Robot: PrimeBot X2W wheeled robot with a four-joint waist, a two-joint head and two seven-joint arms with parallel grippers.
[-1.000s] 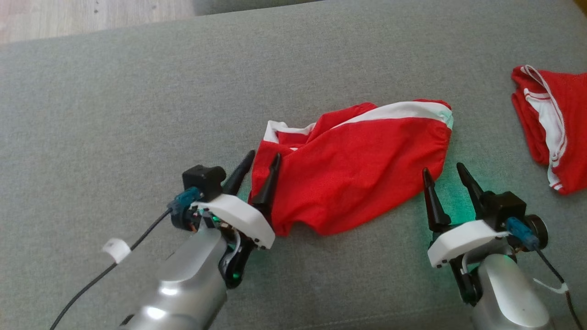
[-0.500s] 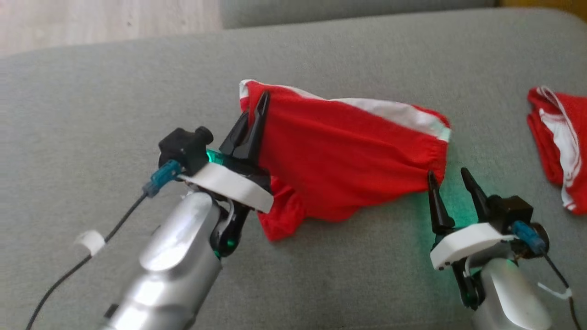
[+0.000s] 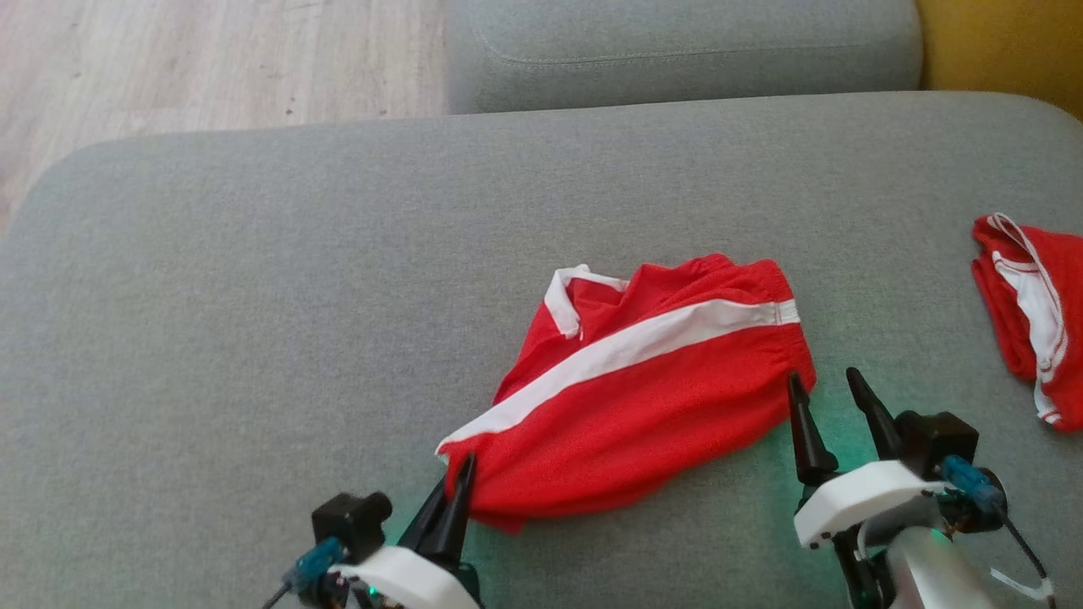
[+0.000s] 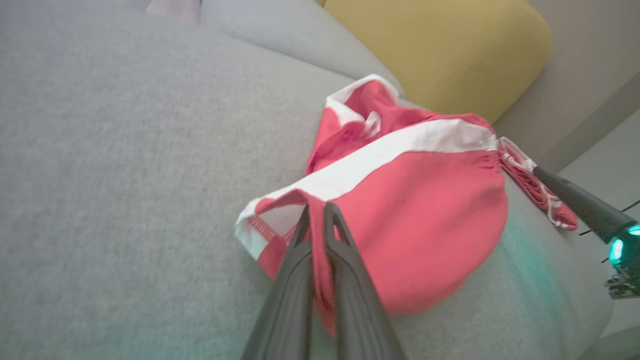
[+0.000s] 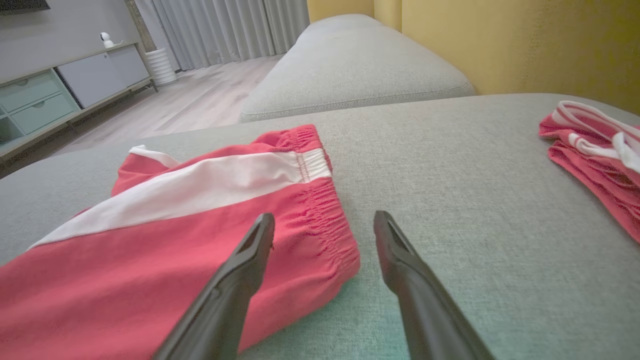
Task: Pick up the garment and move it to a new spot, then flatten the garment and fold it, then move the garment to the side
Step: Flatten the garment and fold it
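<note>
Where the garment (image 3: 643, 397) lies: lower centre of the head view, flat on the grey sofa cushion (image 3: 254, 296). It's a pair of red shorts with a white side stripe.
Garment layout: the stripe runs diagonally from lower left to upper right. The gathered waistband is at the right end, and a white-edged leg opening puckers up at the upper left of the cloth.
Left gripper (image 3: 461, 474): at the bottom edge of the head view, left of centre, fingers pressed close together. The left wrist view settles it: the left gripper (image 4: 316, 210) has a fold of red cloth at the garment's (image 4: 415, 225) hem corner pinched between them.
Right gripper (image 3: 822, 381): lower right of the head view, fingers spread wide with nothing between them, tips right beside the waistband corner.
Contact on the right: hard to call. In the right wrist view, the right gripper's (image 5: 324, 217) left-hand finger overlaps the elastic edge of the garment (image 5: 175, 250), but I cannot tell whether it is touching or just above.
Second garment (image 3: 1028, 313): red and white, bunched at the right edge of the head view, well apart from the shorts.
Surroundings: wooden floor (image 3: 211, 59) at the upper left, yellow cushion (image 4: 435, 45) at the top of the left wrist view.
</note>
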